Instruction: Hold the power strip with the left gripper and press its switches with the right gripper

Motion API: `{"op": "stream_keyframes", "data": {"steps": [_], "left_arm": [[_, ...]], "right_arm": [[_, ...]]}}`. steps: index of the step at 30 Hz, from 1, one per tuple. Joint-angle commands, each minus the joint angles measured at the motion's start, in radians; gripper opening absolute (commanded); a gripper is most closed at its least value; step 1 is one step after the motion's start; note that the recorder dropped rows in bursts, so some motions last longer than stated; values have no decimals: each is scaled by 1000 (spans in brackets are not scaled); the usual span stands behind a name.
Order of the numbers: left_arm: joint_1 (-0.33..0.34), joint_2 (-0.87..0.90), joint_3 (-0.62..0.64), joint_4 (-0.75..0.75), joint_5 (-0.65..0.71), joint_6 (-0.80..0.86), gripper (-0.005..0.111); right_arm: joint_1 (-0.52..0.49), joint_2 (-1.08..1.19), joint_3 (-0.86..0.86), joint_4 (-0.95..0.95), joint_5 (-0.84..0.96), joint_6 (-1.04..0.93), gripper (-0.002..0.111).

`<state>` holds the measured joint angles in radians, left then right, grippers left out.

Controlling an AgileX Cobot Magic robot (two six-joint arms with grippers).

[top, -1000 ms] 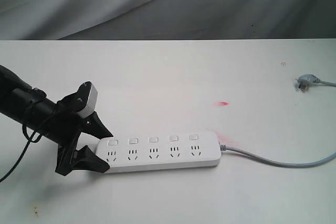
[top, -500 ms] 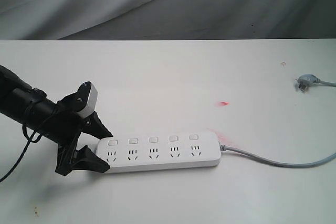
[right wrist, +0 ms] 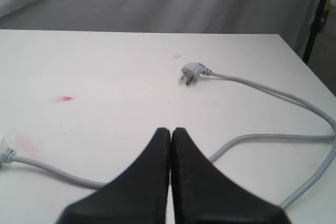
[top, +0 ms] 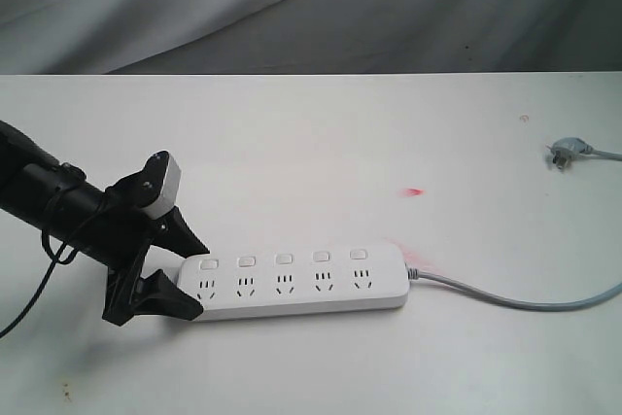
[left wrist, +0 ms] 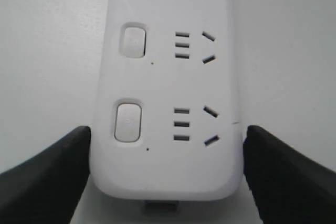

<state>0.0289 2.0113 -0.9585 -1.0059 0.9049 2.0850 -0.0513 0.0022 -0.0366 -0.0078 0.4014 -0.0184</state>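
Note:
The long white power strip (top: 292, 284) lies flat on the white table, its grey cord (top: 505, 300) leaving from the right end. A row of small white switches (top: 284, 259) runs along its far side. My left gripper (top: 192, 280) straddles the strip's left end. In the left wrist view the black fingers (left wrist: 58, 171) stand beside both long sides of the strip (left wrist: 168, 77), just past the nearest switch (left wrist: 128, 122). My right gripper (right wrist: 170, 129) is shut on nothing, above bare table near the cord (right wrist: 262, 137), and does not show in the exterior view.
The small grey plug (top: 564, 153) lies at the far right of the table, also visible from the right wrist (right wrist: 191, 72). A red smudge (top: 415, 190) marks the tabletop. Grey cloth hangs behind the table's back edge. A loose black cable (top: 39, 279) hangs under the left arm.

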Motion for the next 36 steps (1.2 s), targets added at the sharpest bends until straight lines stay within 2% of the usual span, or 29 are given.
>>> {"op": "stream_keyframes", "data": {"steps": [1,36], "left_arm": [[-6,2,1,19,-16,9,47],[-6,2,1,19,-16,9,47]], "right_arm": [[-7,-2,37,25,-52,5,0],[-7,-2,37,25,-62,-3,0]]}}
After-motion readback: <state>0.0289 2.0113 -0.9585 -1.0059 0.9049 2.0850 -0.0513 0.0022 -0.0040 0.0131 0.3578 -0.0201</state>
